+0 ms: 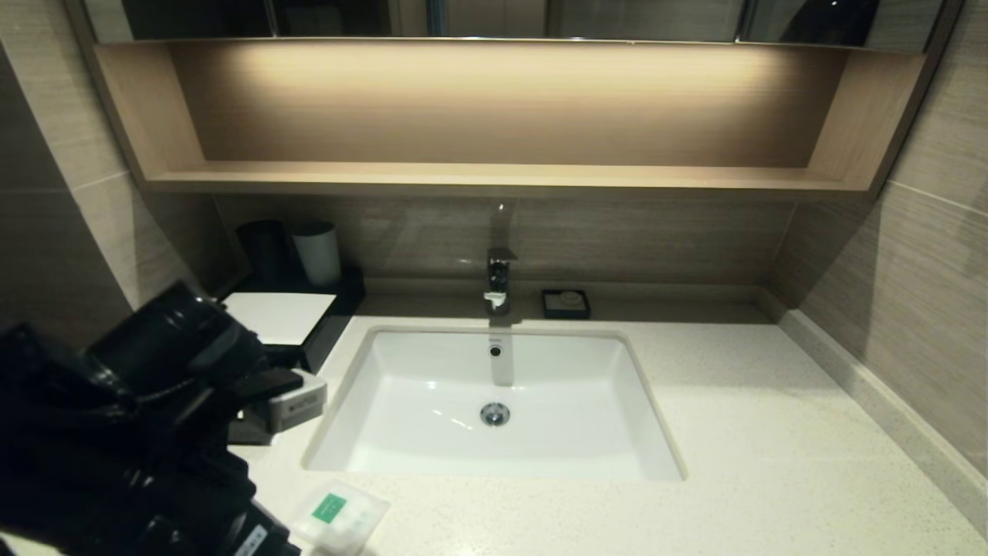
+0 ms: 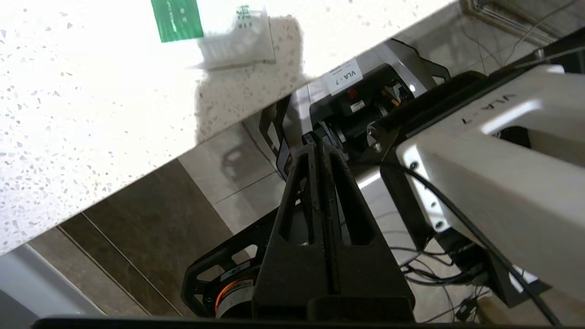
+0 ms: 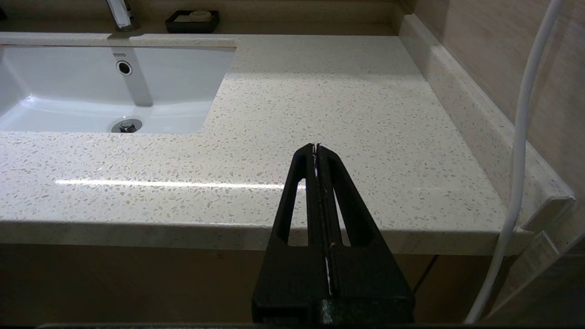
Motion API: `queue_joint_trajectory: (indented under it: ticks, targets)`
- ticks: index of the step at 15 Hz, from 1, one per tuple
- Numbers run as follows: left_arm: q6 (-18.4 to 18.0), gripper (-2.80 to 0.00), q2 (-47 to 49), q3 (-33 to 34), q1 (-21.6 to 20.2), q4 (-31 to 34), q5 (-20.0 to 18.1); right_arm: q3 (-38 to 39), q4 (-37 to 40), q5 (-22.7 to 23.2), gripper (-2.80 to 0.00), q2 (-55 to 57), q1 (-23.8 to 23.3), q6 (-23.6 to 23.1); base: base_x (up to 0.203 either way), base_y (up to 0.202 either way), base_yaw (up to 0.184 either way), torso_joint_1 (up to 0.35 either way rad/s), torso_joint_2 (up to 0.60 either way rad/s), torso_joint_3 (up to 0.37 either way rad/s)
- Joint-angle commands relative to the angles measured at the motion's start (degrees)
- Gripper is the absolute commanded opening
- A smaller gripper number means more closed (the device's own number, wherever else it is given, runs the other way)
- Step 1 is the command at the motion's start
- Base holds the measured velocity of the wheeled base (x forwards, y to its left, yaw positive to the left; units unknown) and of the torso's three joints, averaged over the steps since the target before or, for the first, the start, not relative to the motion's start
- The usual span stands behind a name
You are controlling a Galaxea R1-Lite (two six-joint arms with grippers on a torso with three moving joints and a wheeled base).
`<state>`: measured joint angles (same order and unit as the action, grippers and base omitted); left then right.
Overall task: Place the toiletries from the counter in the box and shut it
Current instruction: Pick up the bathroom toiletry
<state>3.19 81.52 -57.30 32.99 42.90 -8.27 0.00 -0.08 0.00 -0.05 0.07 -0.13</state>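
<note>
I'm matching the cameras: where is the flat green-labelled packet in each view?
Head view: the packet lies on the counter's near edge, bottom left, beside the left arm.
Left wrist view: the packet is at the top, on the counter.
Right wrist view: not in it.
Shared landmark: the counter.

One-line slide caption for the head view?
Left arm raised beside the sink; a packet lies on the counter.
</note>
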Motion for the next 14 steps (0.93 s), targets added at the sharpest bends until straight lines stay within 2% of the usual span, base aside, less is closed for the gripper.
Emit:
queue_joint_trajectory:
  ticks: [1,5,11,14]
  targets:
    - [2.1,-2.80,5.4,-0.4,0.0,-2.0,0.3,0.1,0.0,0.0,-2.80,0.0,0.0,0.0,0.000,0.000,0.000,0.000,0.00,0.000]
    - [5.4,-2.80,9.6,-2.5,0.0,-3.2,0.5,0.1,0.0,0.0,-2.80,0.0,0.0,0.0,0.000,0.000,0.000,0.000,0.00,0.000]
    - [6.2,-2.80,14.8,-4.0,-0.2,-3.1,1.6,0.1,0.0,0.0,-2.80,0.0,0.0,0.0,0.000,0.000,0.000,0.000,0.00,0.000]
    - [6.2,-2.80,15.6,-4.8,-2.1,-3.7,1.6,0.1,0.0,0.0,-2.80,0.0,0.0,0.0,0.000,0.000,0.000,0.000,0.00,0.000]
